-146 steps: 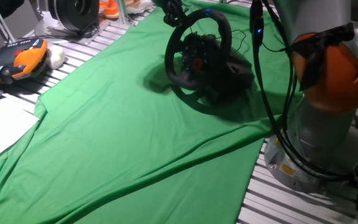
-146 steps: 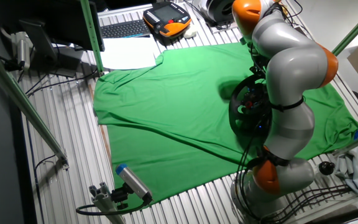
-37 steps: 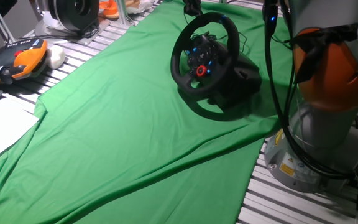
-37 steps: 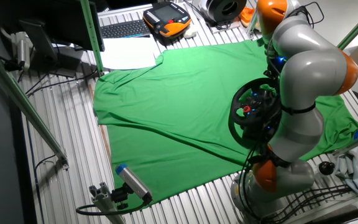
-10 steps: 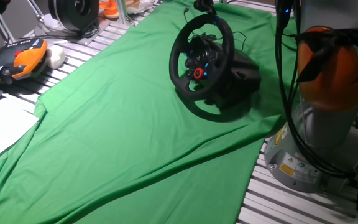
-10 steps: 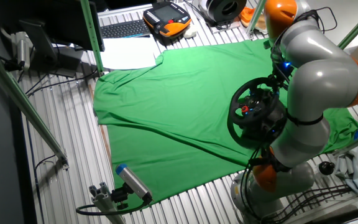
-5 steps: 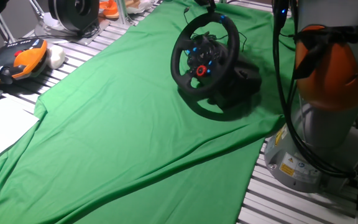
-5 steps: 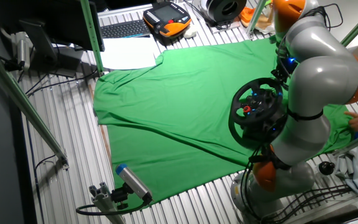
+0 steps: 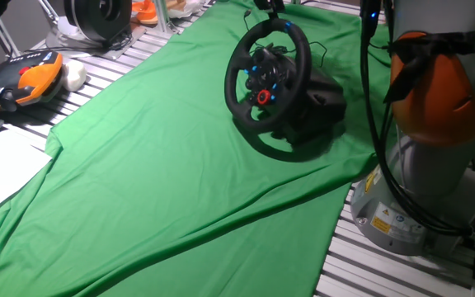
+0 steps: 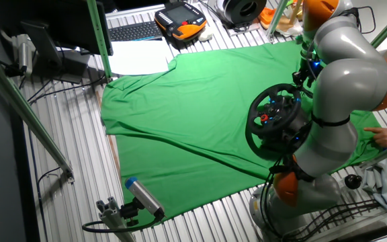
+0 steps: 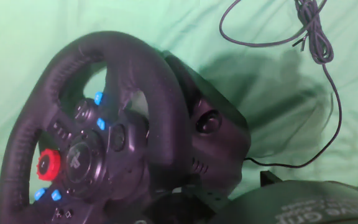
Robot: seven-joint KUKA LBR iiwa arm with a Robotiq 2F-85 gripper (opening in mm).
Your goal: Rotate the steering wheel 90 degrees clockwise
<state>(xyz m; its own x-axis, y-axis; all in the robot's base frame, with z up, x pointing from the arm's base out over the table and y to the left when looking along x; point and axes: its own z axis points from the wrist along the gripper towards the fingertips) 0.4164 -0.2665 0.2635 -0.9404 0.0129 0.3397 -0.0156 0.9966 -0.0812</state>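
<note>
A: Where does the steering wheel (image 9: pixel 268 82) stand?

B: Upright on its bulky black base (image 9: pixel 316 103), upon the green cloth (image 9: pixel 163 165) covering the slatted table (image 9: pixel 114 70), just beside the arm's pedestal (image 9: pixel 423 198); its red knob (image 11: pixel 49 164) and blue buttons (image 11: pixel 99 124) face the cloth's open side.

A: And the end effector (image 9: pixel 269 7)?

B: At the rim's top edge; its fingers are cropped or hidden, so whether it grips cannot be told. A black cable (image 11: pixel 319 56) lies behind the base.
</note>
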